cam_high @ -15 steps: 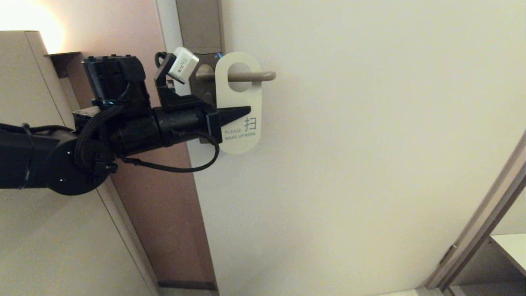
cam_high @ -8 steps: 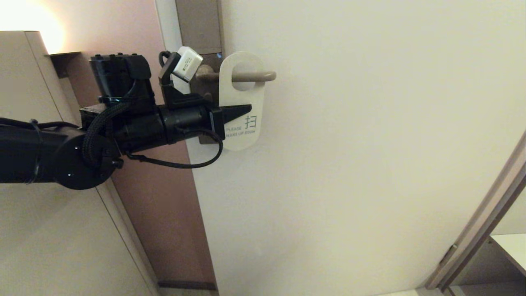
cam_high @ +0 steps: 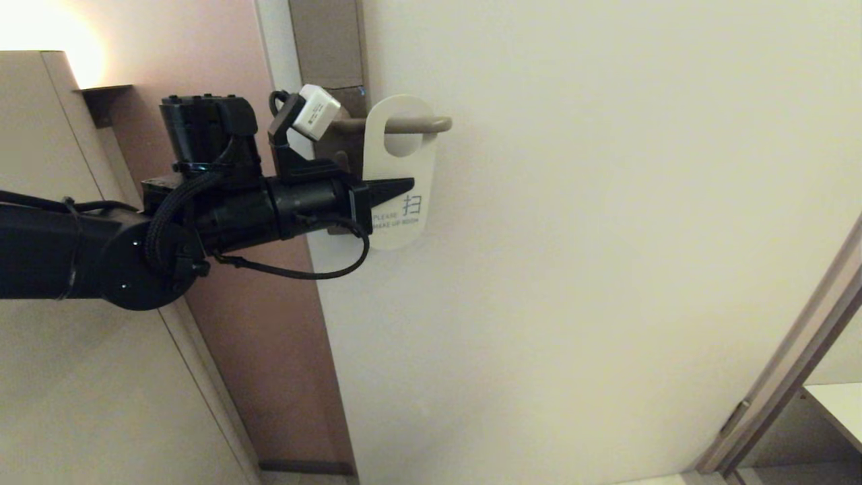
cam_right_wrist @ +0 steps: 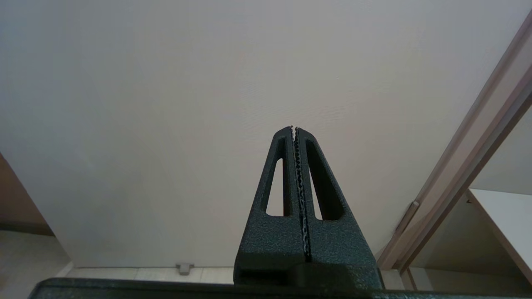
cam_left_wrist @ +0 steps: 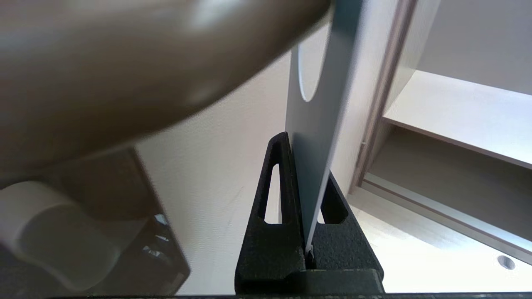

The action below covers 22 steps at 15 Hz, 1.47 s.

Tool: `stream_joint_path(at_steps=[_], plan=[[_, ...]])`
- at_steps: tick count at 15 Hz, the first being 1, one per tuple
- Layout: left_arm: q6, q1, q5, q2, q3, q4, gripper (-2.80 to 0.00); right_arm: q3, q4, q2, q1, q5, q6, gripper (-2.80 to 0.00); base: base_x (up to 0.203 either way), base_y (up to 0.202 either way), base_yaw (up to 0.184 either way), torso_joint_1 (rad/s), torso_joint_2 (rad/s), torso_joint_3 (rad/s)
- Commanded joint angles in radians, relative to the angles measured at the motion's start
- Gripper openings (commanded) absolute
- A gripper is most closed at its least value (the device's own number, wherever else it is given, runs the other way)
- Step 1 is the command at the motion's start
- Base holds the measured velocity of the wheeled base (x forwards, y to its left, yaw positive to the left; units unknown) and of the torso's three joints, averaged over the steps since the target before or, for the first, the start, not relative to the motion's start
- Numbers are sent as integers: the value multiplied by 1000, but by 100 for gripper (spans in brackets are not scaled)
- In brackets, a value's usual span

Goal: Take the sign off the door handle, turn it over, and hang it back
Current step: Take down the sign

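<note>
The sign point(cam_high: 402, 202) shows its white "PLEASE MAKE UP ROOM" face in the head view, and the door handle point(cam_high: 431, 124), a beige lever, runs through its oval hole. My left gripper point(cam_high: 408, 183) reaches in from the left and is shut on the sign's left edge, below the hole. The left wrist view shows the sign point(cam_left_wrist: 320, 104) edge-on, pinched between the black fingers point(cam_left_wrist: 278, 195) of that gripper point(cam_left_wrist: 306, 155), with the handle point(cam_left_wrist: 145, 62) a large blur close by. My right gripper point(cam_right_wrist: 294, 128) is shut on nothing and faces the pale door.
The brownish lock plate point(cam_high: 328, 47) sits above the handle on the cream door point(cam_high: 606, 236). A beige cabinet point(cam_high: 40, 168) stands to the left behind my left arm. A door frame point(cam_high: 781, 397) and a shelf point(cam_high: 838, 404) lie at the lower right.
My left gripper has carried the sign a little to the right along the handle and slightly down. The right gripper has not visibly changed.
</note>
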Motion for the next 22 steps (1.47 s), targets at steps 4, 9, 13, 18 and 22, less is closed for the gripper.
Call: stream_joint_path(at_steps=[4, 9, 13, 18, 22], plan=[[6, -1, 11, 8, -17, 5, -280, 0, 0, 1, 0, 1, -1, -280, 0, 0, 0, 0, 0, 0], [8, -22, 51, 30, -59, 27, -280, 0, -1, 1, 0, 1, -1, -280, 0, 0, 0, 0, 0, 0], [7, -38, 54, 50, -86, 34, -280, 0, 0, 1, 0, 1, -1, -280, 0, 0, 0, 0, 0, 0], [7, -49, 54, 52, -87, 34, -280, 0, -1, 1, 0, 1, -1, -280, 0, 0, 0, 0, 0, 0], [7, -65, 66, 59, -99, 34, -280, 0, -1, 1, 0, 1, -1, -280, 0, 0, 0, 0, 0, 0]])
